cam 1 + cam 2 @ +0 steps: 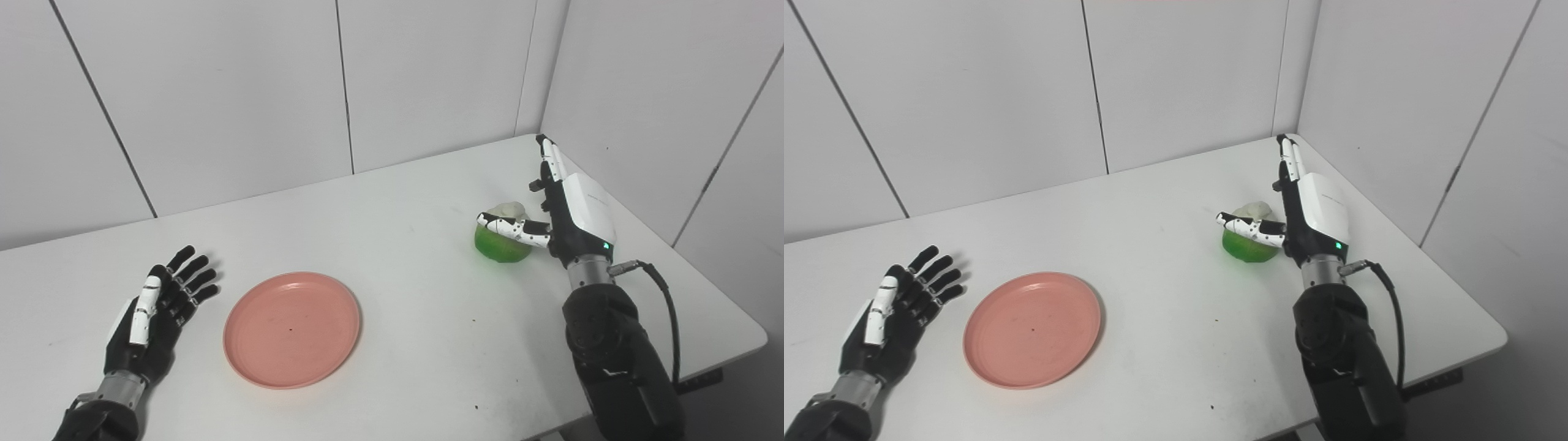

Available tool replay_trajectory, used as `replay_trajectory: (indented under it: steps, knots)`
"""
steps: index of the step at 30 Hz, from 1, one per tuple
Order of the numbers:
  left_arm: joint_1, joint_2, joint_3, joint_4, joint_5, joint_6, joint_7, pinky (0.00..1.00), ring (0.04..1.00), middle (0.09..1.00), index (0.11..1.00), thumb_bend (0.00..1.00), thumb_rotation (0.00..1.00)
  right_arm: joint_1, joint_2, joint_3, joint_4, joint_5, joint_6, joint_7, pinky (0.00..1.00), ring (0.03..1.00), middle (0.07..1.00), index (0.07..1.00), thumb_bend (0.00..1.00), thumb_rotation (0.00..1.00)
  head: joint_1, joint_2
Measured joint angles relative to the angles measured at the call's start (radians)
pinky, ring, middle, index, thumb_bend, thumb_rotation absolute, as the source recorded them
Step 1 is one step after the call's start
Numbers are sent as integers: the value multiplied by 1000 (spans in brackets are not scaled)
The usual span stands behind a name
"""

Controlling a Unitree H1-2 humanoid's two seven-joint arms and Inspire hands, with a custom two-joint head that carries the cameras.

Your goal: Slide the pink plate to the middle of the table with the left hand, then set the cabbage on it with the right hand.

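The pink plate (291, 328) lies flat on the white table (404, 294), left of its middle and near the front. My left hand (158, 309) hovers open just left of the plate, fingers spread, a small gap from its rim. The green cabbage (501, 240) with a pale top sits at the right of the table. My right hand (566, 205) is held about level beside it on its right, open, fingers pointing to the back of the table and the thumb reaching across the cabbage's near side. I cannot tell whether the thumb touches it.
Grey panel walls close the table at the back and right, meeting in a corner (527, 131) behind the cabbage. The table's right edge (704, 269) runs close to my right arm. A black cable (667, 306) loops off the right wrist.
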State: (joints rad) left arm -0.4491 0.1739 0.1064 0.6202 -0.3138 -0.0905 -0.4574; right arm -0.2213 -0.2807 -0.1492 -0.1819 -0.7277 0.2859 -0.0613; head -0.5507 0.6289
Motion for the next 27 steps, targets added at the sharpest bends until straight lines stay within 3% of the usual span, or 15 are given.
replay_trajectory:
  steps: [9,18,27]
  knots:
    - [0,10,2,4,-12,3,-1,813,848,870,861,491,950,-7,-17,41,66,-20,19,3,737,907,988,1000,1000,594,-3,8]
    - [1,20,4,7,-13,5,-10,810,848,872,862,493,949,-27,-17,46,95,-20,21,1,775,931,995,1000,1000,603,-8,12]
    - [0,21,11,10,-15,8,-15,809,846,876,862,496,940,-30,-28,52,107,-20,65,3,791,943,1000,1000,1000,615,-12,20]
